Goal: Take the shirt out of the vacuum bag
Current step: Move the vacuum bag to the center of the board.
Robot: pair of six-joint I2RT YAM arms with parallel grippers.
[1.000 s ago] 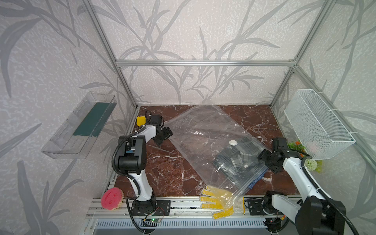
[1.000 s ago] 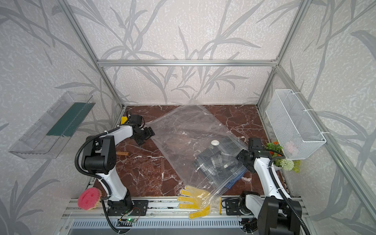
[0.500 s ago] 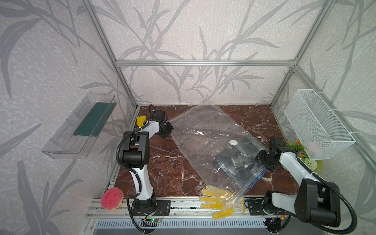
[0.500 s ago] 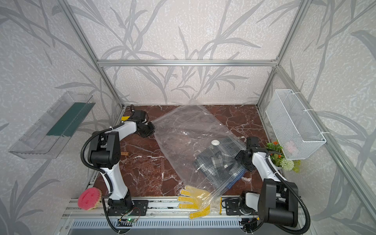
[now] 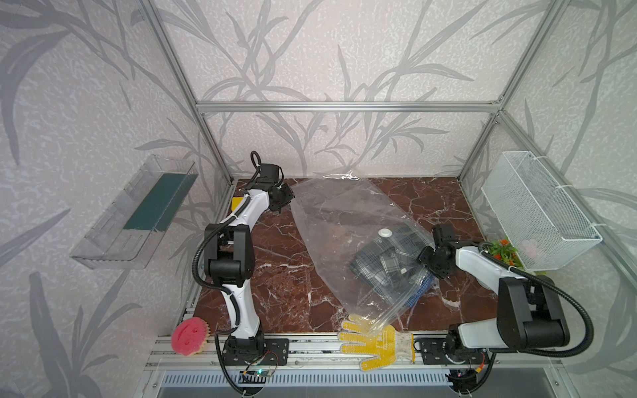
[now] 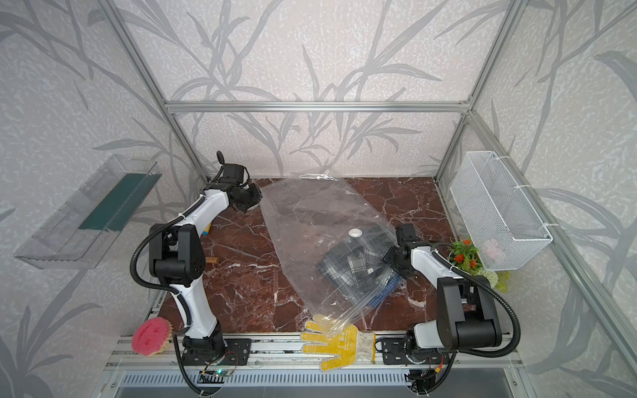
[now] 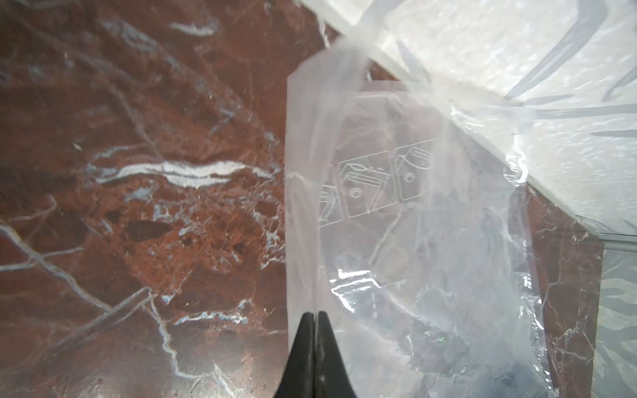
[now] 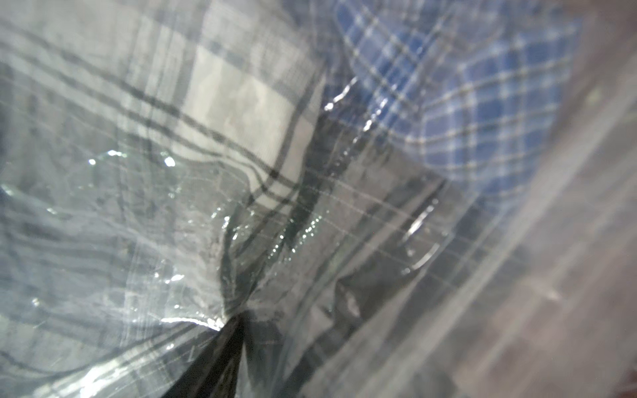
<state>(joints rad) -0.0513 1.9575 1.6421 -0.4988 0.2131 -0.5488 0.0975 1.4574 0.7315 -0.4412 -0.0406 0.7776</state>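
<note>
Bag: large clear crinkly plastic vacuum bag (image 5: 331,234) with a round white valve (image 5: 385,233), lying slantwise on the red-brown marble desk (image 5: 275,262).
Near corner: overlaps a yellow dotted work glove (image 5: 374,344).
Contents: folded grey-and-white plaid shirt (image 5: 386,263) inside, just beside the valve.
Left fingers (image 7: 305,344): pressed together on the bag's far-left edge, pinching the film.
Right fingers (image 5: 426,257): against the bag by the shirt; the close view is blurred, so I cannot tell their gap.
Unclear: whether the blue checked cloth (image 8: 482,103) lies inside.
</note>
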